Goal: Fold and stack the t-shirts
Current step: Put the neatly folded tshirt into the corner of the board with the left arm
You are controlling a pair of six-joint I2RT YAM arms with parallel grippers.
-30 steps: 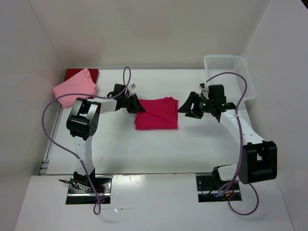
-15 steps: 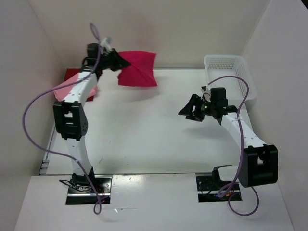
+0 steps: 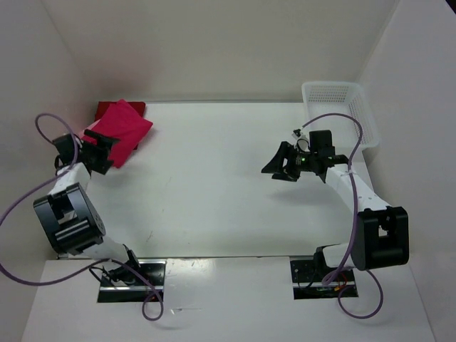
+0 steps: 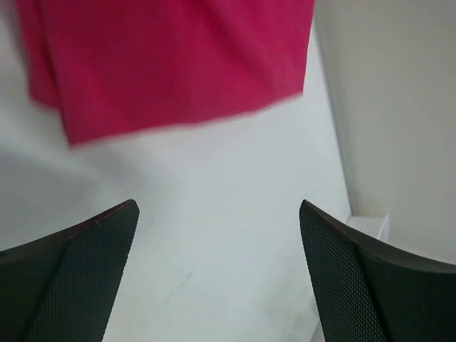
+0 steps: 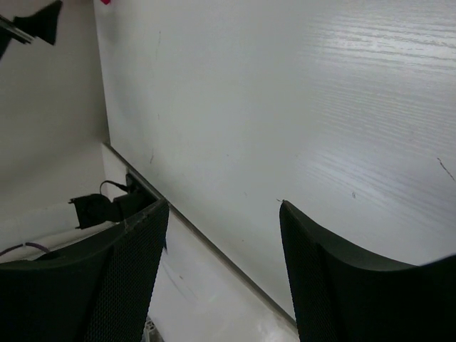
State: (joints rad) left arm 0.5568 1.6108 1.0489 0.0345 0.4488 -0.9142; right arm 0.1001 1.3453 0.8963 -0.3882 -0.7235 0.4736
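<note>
Folded magenta t-shirt point(image 3: 127, 130) tops stack at upper left over dark red t-shirt point(image 3: 107, 107); looks light & floppy, prob best pinched at 1 folded edge; left gripper point(image 3: 102, 151) & right gripper point(image 3: 278, 165) jaws apart, empty.

No readable text, brand or number in any view (any markings perhaps too small)

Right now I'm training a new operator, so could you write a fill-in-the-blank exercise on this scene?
1. The magenta shirt lies in the far ___ corner of the table.
2. The left claw next to it stands ___.
3. The white basket sits at the far ___ corner.
4. The right claw holds ___.

Missing words: left; open; right; nothing.
</note>
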